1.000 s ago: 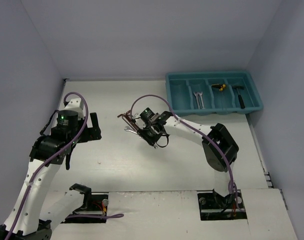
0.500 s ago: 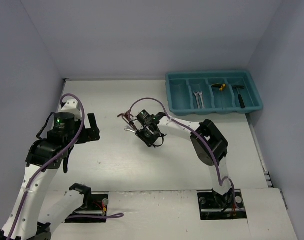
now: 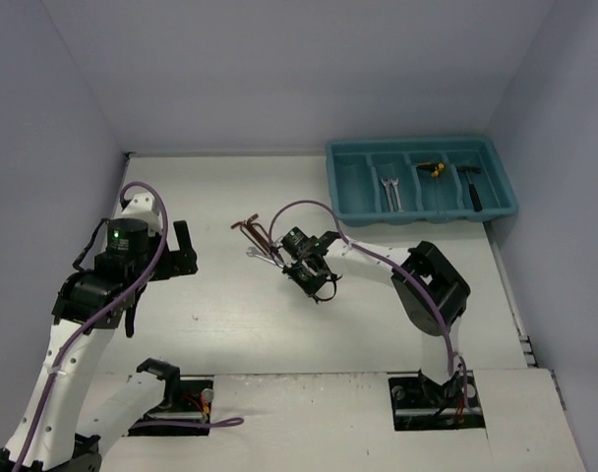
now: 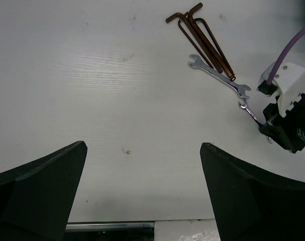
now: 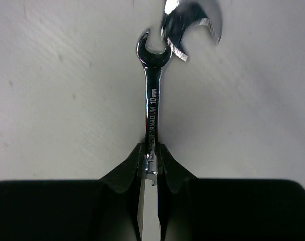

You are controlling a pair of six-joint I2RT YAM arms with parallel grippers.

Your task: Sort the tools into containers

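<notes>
My right gripper (image 5: 151, 150) is shut on the lower end of a small silver wrench (image 5: 151, 108), which points away over the white table. A second, larger wrench (image 4: 218, 77) lies just beyond it, its head (image 5: 192, 25) touching or overlapping the small one's head. Reddish hex keys (image 4: 205, 37) lie in a bundle farther off. The teal tray (image 3: 407, 145) stands at the back right; it holds two wrenches (image 3: 388, 194), yellow-and-black pieces (image 3: 435, 169) and a black hammer (image 3: 472, 189) in separate compartments. My left gripper (image 4: 143, 145) hangs open and empty over the left side of the table.
The grey side walls close in the table on the left and right. Two recesses with cables (image 3: 176, 405) sit at the near edge by the arm bases. A purple cable (image 3: 309, 208) loops above the right wrist.
The right gripper has shut on the small wrench and shifted slightly right and nearer. The left arm has hardly moved and stays open.
</notes>
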